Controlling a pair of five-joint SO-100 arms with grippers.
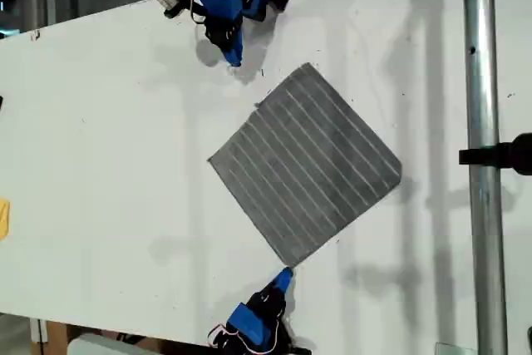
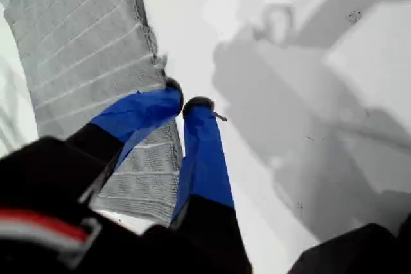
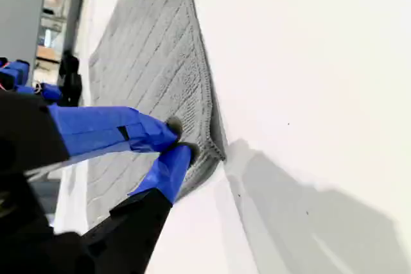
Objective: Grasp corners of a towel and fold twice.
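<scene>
towel [image 1: 306, 165] flat, diamond-wise on tabletop [image 1: 108, 139] | our first claw [image 2: 186, 97] narrow, empty, near towel's edge | our second claw [image 3: 181, 139] narrow at towel corner [image 3: 215, 149], grip unclear

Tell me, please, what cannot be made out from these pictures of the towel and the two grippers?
- Second wrist view: whether my second gripper pinches the towel corner or only rests on it; its own fingers cover the contact.
- First wrist view: whether my first gripper touches the towel; its fingers hide the edge beneath.
- Exterior view: both arms' bases, cut off by the picture's edges.
- Exterior view: the yellow thing, mostly cut off at the exterior view's left edge.
</scene>
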